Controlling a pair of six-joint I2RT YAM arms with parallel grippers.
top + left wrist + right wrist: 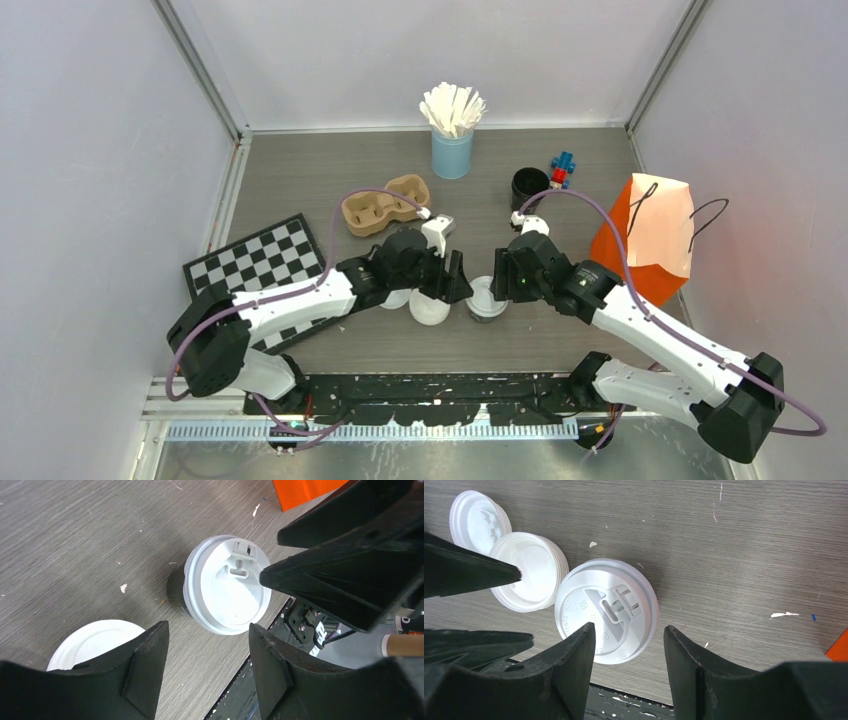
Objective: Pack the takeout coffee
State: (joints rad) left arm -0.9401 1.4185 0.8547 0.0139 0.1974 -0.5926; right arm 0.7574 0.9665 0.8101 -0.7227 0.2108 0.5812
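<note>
- A light-blue cup stands at the back of the grey worktop. It is full of white wooden sticks.
- A brown cardboard cup tray lies to the left of it, a bit nearer the front.
- A black and white checkerboard lies flat on the left side.
- An orange paper bag with black handles stands on the right side.
- A small blue and red toy sits at the back, between the blue cup and the bag.

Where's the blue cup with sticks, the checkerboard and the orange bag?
blue cup (452, 155): top view, the middle of its side.
checkerboard (262, 258): top view, a bare patch near its middle.
orange bag (612, 240): top view, its orange left side.
</note>
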